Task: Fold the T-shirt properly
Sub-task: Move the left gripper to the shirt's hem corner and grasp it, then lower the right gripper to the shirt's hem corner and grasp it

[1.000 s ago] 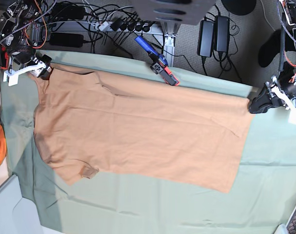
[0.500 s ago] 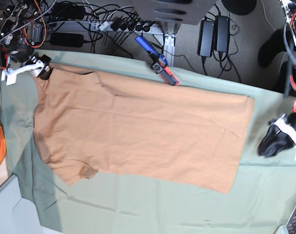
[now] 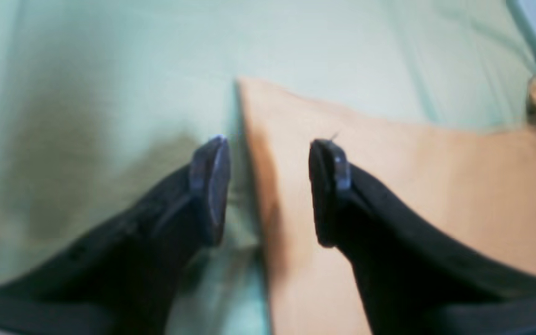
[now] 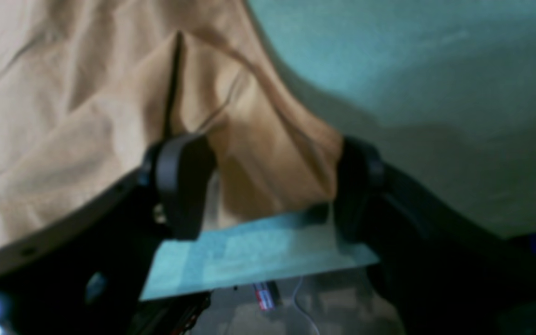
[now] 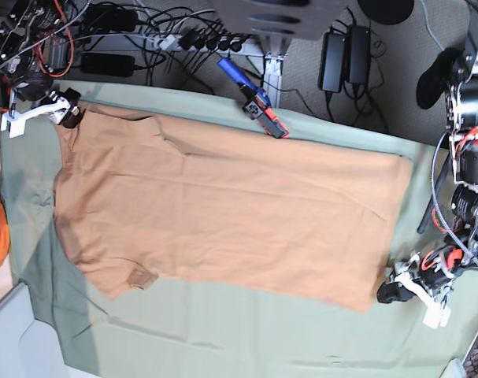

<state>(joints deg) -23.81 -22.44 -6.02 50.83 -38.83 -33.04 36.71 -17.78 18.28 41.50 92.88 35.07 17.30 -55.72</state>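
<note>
**T-shirt, laid flat**

T-shirt (image 5: 223,216) spread across green cloth (image 5: 246,331). Wrist views blurred; neck tag not discernible. Left gripper (image 3: 268,186) spread wide, empty, straddling shirt's corner edge. Right gripper (image 4: 268,186) wide, bunched shirt corner between its fingers. Cables (image 5: 176,35) beyond shirt's far edge.

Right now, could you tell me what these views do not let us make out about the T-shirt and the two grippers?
- Base view: the left gripper is too small to read its jaws against the T-shirt corner.
- Left wrist view: blur; contact between fingertips and fabric is unclear.
- Right wrist view: the right gripper straddles bunched fabric; blur hides whether it touches.
- The neck tag shows in no view.
</note>
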